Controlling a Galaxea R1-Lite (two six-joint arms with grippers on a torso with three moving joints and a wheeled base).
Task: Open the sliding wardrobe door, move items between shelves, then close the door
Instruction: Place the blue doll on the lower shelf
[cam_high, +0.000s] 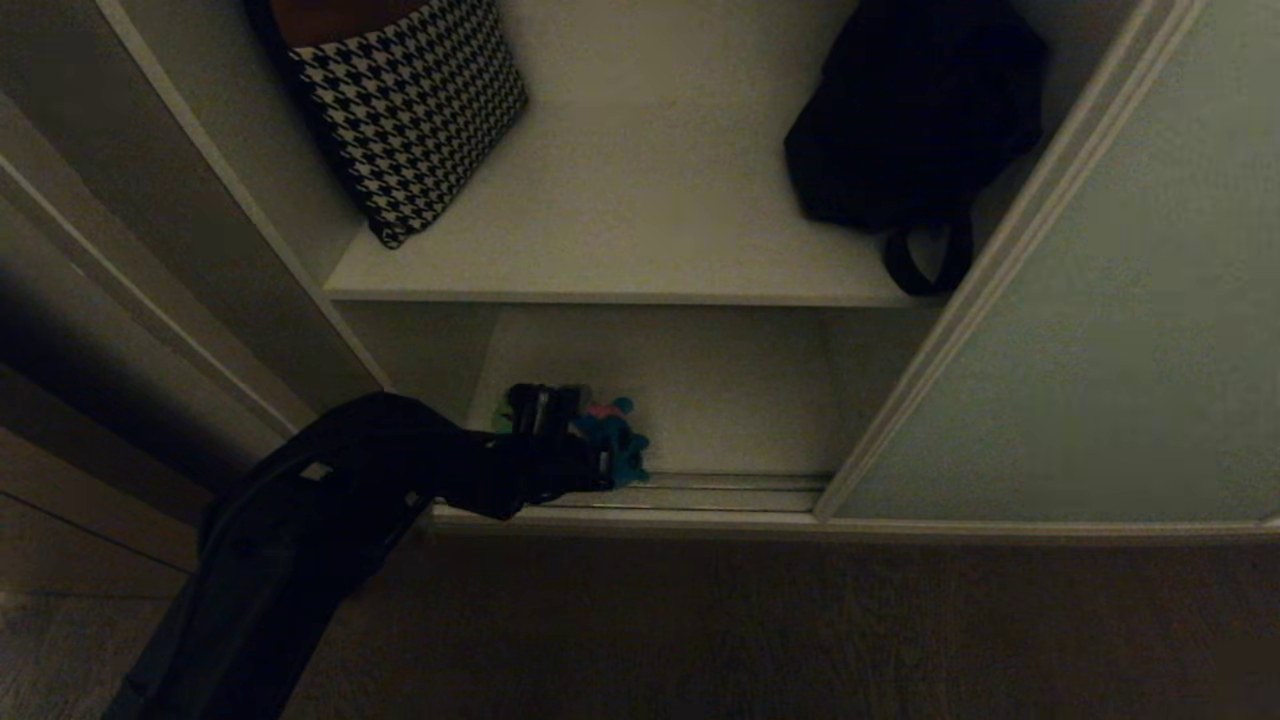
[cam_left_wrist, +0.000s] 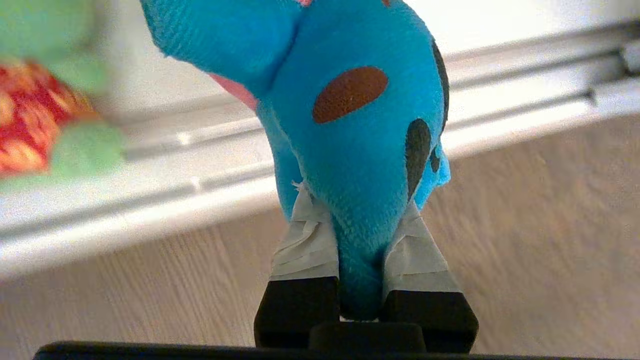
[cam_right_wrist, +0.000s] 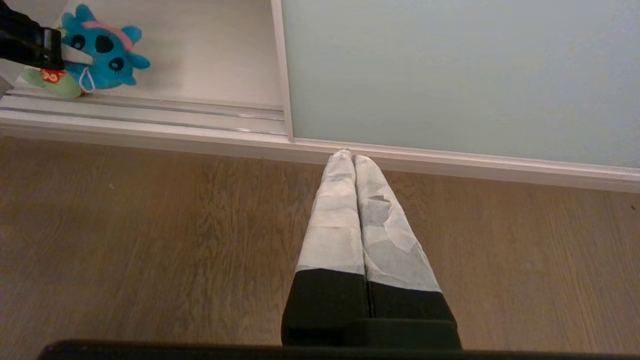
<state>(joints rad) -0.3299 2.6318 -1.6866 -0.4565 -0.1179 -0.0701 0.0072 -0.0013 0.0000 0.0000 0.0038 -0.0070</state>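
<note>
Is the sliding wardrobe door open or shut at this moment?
Open. The sliding wardrobe door stands to the right, exposing the shelves and the plush toy by the bottom track.

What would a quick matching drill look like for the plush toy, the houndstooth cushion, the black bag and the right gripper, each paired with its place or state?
Things:
1. blue plush toy
2. houndstooth cushion
3. black bag
4. right gripper

Places or states:
A. right side of the upper shelf
B. shut and empty, above the wooden floor
C. pinched by the left gripper at the wardrobe's bottom compartment
D. left side of the upper shelf, leaning on the wall

Pairs: 1-C, 2-D, 3-A, 4-B
</note>
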